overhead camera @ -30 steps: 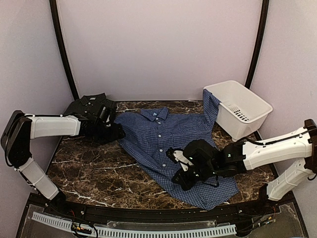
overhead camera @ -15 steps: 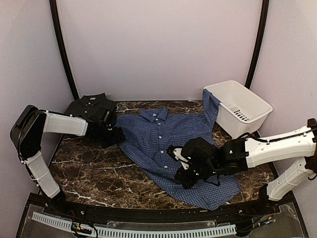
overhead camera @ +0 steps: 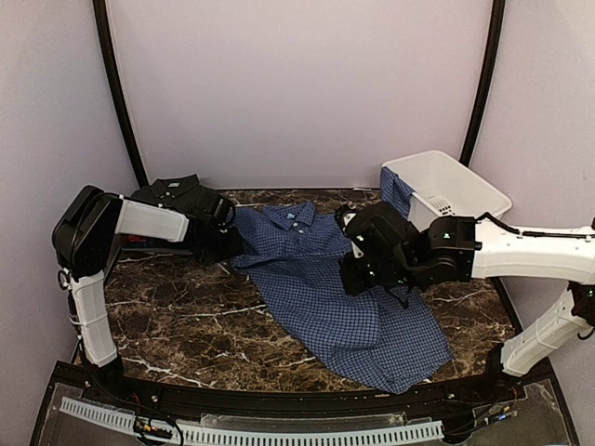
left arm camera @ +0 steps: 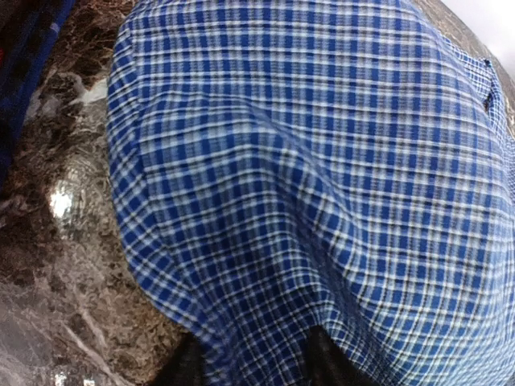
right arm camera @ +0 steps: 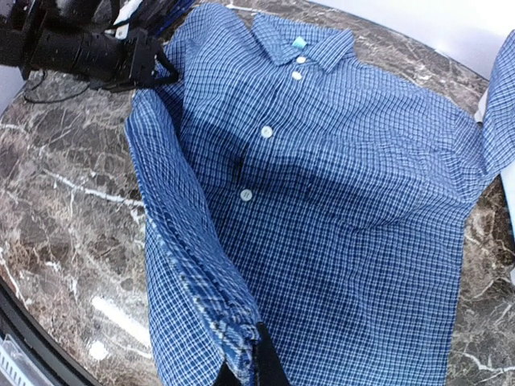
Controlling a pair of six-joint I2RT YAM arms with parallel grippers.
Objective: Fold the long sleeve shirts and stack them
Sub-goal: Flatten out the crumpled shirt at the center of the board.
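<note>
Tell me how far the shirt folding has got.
Done: dark shirt looks folded, back left. In hand: blue shirt, one edge pinched by the right pincer and lifted; left pincer straddles another. Left: finish folding, free the sleeve from the basket, stack.

A dark brown marble table (overhead camera: 177, 316) carries three things. A blue check shirt (overhead camera: 344, 316) spreads from the middle to the near right edge, collar toward the far edge. A folded dark shirt (overhead camera: 172, 193) lies at the far left corner. A white plastic basket (overhead camera: 488, 206) stands at the far right corner, one blue sleeve draped over its rim.
</note>
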